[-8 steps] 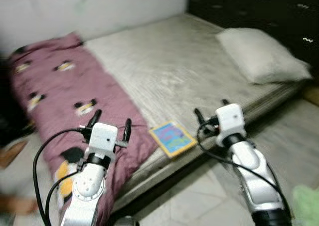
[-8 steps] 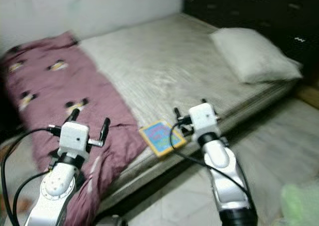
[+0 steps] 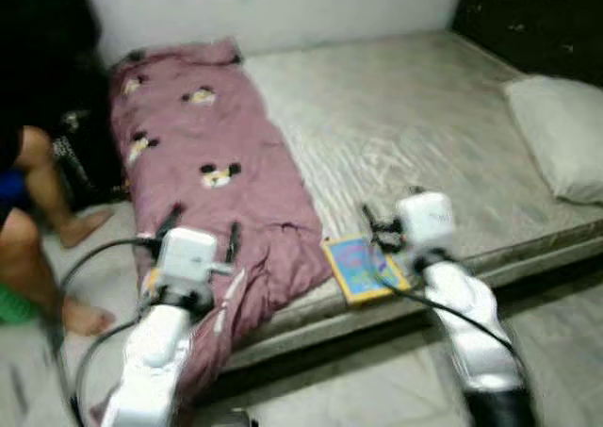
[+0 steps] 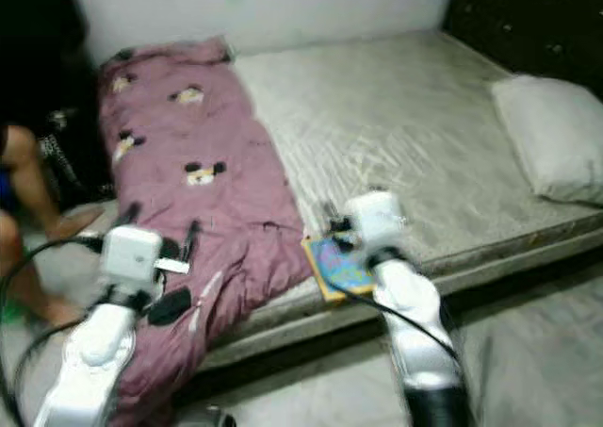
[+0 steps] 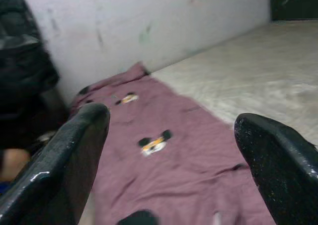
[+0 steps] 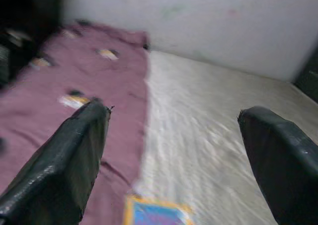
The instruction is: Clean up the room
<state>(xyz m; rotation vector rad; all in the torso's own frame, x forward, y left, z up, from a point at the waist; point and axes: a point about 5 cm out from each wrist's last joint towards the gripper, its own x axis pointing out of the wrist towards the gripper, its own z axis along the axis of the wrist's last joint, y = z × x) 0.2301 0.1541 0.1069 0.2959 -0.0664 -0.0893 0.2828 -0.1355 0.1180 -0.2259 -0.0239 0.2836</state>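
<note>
Clutter on the bed [image 3: 415, 125] amounts to a maroon blanket [image 3: 212, 177] slumped over the near edge and a colourful book [image 3: 363, 269] just beside it, which both the left hand [image 3: 200, 239] and right hand [image 3: 394, 218] face, fingers spread, ready to grasp.

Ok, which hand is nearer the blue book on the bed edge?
The right hand: it hovers just short of the blue book. The left hand is off to the book's left, above the maroon blanket.
</note>
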